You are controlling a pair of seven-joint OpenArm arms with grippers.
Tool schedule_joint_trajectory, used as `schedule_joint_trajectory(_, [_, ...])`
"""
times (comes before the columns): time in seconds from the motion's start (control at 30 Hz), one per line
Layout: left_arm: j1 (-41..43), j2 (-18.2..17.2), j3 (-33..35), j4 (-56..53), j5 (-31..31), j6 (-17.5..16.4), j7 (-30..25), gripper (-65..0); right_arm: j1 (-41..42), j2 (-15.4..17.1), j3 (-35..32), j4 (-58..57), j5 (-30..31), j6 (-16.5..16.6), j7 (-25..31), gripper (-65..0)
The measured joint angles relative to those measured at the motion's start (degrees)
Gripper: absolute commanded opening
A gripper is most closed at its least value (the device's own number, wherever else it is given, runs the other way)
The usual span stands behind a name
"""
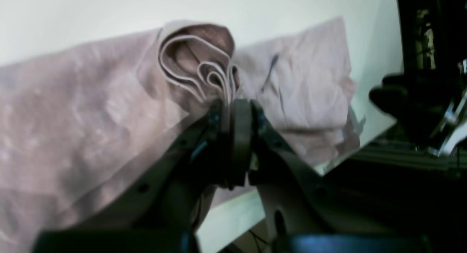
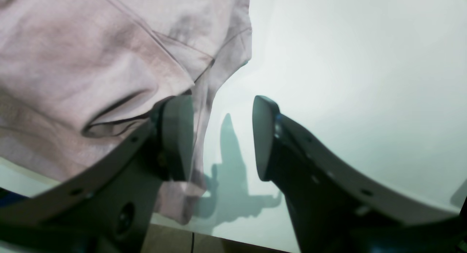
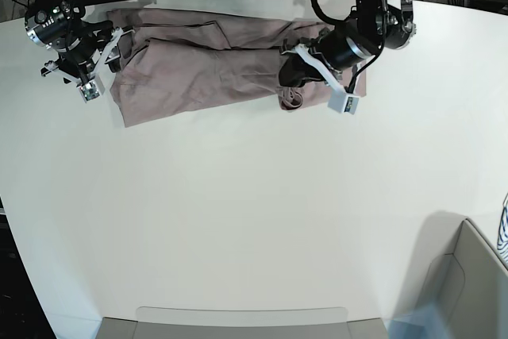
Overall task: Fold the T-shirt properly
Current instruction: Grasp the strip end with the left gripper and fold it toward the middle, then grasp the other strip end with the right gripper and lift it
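The mauve-pink T-shirt [image 3: 198, 65] lies stretched along the far edge of the white table [image 3: 254, 196]. My left gripper [image 1: 230, 105] is shut on several bunched layers of the shirt [image 1: 91, 110], which fan out above the pads; in the base view it [image 3: 290, 77] sits at the shirt's right part. My right gripper [image 2: 222, 136] is open at the shirt's left end [image 3: 109, 52]. Its left finger [image 2: 178, 136] touches the shirt's edge [image 2: 91, 63]; the gap between the fingers shows bare table.
The table's far edge and dark cables run right behind the shirt. A grey bin [image 3: 468, 275] stands at the front right, with a blue-and-white striped cloth [image 3: 503, 236] at the right edge. A grey tray edge [image 3: 238, 315] lies along the front.
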Motion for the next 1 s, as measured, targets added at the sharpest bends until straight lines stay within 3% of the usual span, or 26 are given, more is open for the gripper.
schedule_joint_trajectory(0.13, [0.63, 0.00, 0.00, 0.00, -0.09, 0.00, 0.28, -51.3, 0.00, 0.00, 0.00, 0.00, 0.00, 0.00, 0.00, -38.1])
schedule_joint_trajectory(0.3, [1.40, 0.00, 0.00, 0.11, -0.33, 0.00, 0.68, -52.6, -0.07, 0.00, 0.00, 0.00, 0.28, 0.00, 0.02, -38.1])
schedule_joint_trajectory(0.63, [2.03, -0.33, -0.39, 0.11, -0.33, -0.04, 1.53, -53.1, -0.42, 0.33, 3.30, -0.02, 8.00, 0.02, -0.07, -38.1])
schedule_joint_trajectory(0.8, [4.15, -3.02, -2.51, 0.22, -0.72, -0.22, 1.55, -59.7, -0.96, 0.48, 13.84, -0.96, 20.79, 0.17, 0.31, -38.1])
schedule_joint_trajectory(0.9, [4.33, -3.06, -5.25, 0.20, -0.11, -0.22, 1.55, -63.8, -2.71, 3.08, 18.27, -7.96, 32.37, 6.10, -0.02, -38.1])
schedule_joint_trajectory(0.97, [4.59, -3.04, -5.73, 0.22, -0.39, -0.20, 1.18, -64.3, -2.67, 4.81, 19.67, -15.98, 35.93, 9.81, -0.07, -38.1])
schedule_joint_trajectory(1.0, [4.79, -3.02, -5.70, 0.22, -0.35, -0.22, 1.22, -64.3, -2.45, 5.44, 20.15, -20.04, 36.54, 10.14, -0.52, -38.1])
